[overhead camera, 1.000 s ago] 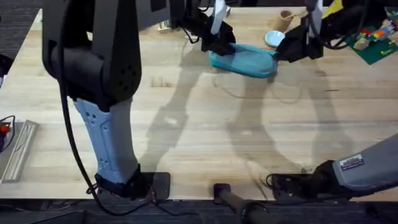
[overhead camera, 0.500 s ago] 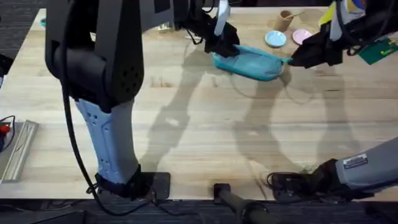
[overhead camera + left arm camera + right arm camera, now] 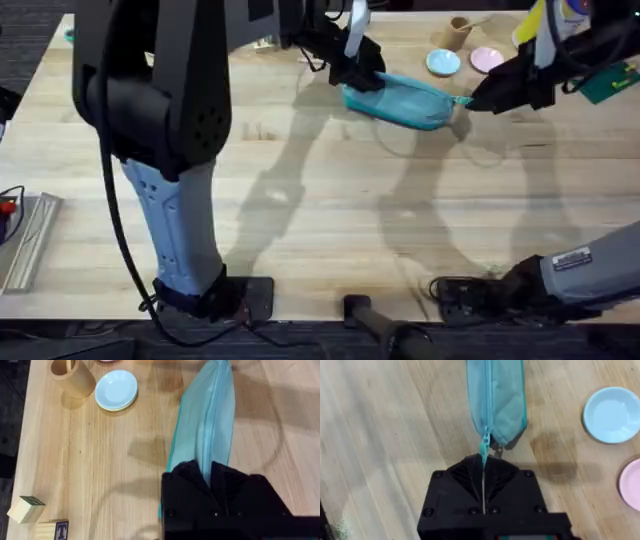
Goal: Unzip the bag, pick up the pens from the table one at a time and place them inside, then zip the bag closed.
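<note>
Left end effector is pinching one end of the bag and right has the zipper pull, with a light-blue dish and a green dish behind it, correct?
Nearly. Beside the light-blue dish sits a pink dish, not green; overhead shows it. The left end effector clamps the bag and the right end effector holds its zipper pull.

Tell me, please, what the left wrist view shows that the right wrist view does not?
Left wrist view alone: a wooden cup, two wooden blocks near the table's edge, and the left gripper shut on one end of the bag.

Right wrist view alone: the right gripper shut on the zipper pull at the bag's other end.

Both: the teal bag with its zipper, the light-blue dish, the pink dish and the table.
</note>
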